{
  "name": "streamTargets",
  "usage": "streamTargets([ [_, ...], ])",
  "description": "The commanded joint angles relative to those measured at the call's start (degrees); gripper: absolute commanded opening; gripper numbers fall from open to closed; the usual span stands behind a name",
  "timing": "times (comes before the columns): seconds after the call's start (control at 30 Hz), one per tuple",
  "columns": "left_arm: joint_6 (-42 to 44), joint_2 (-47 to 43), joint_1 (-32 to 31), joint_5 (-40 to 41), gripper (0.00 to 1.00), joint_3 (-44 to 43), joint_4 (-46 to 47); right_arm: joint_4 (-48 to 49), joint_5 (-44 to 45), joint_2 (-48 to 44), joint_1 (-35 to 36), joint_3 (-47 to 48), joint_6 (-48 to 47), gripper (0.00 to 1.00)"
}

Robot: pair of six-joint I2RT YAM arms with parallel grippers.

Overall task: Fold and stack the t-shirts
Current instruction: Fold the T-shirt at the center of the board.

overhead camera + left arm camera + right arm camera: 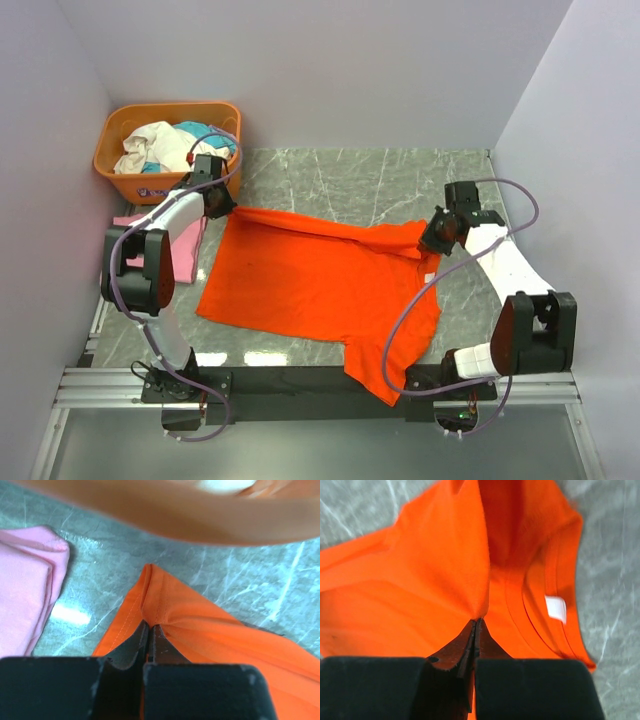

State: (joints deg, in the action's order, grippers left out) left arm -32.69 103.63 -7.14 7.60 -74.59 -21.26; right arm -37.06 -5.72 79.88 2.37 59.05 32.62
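The orange-red t-shirt (310, 280) lies spread across the marble table, one sleeve hanging toward the near edge. My left gripper (222, 208) is shut on its far left hem corner (152, 592). Over by the collar, my right gripper (437, 238) is shut on a pinch of the same shirt (445, 570), close to the white neck label (556, 608). The light pink t-shirt (185, 240) lies folded at the left, partly under my left arm, and shows in the left wrist view as pink cloth (25, 590).
An orange plastic basket (120, 165) with several crumpled clothes stands at the back left, right behind my left gripper. Its rim (190, 520) fills the top of the left wrist view. Walls close in on both sides of the table (380, 185).
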Motion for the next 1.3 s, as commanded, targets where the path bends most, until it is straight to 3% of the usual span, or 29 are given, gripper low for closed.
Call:
streamTargets([
  [0.0,-1.1,-1.9,0.4,1.9,0.01,1.2,1.0,-0.2,-0.4,-4.0,-0.1,-2.7,2.0,0.00],
  [0.47,-1.2,-0.5,0.3,3.2,0.01,2.9,2.2,-1.2,-6.9,-7.2,-0.3,-4.0,3.9,0.00],
  [0.8,-1.3,1.6,0.1,4.8,0.01,2.3,2.2,0.7,-10.0,-9.5,-0.1,-13.2,5.3,0.00],
  [0.93,-1.4,1.5,-0.2,5.3,0.03,2.3,1.9,1.4,-11.2,-10.4,0.1,-17.6,5.2,0.08],
  [1.0,-1.5,1.2,-0.7,5.8,0.09,2.3,1.7,1.4,-10.9,-10.7,0.1,-18.3,4.6,0.18],
  [1.03,-1.5,1.0,-0.8,5.9,0.12,2.3,1.6,1.2,-9.7,-10.9,0.0,-17.9,4.3,0.28],
  [1.13,-1.3,-1.2,-1.4,6.6,0.26,2.3,0.3,1.0,-4.7,-11.6,-0.1,-14.9,3.3,0.47],
  [1.27,-0.8,-5.7,-2.4,7.3,0.51,3.4,-1.3,2.1,0.8,-10.7,-2.1,-9.8,2.4,0.55],
])
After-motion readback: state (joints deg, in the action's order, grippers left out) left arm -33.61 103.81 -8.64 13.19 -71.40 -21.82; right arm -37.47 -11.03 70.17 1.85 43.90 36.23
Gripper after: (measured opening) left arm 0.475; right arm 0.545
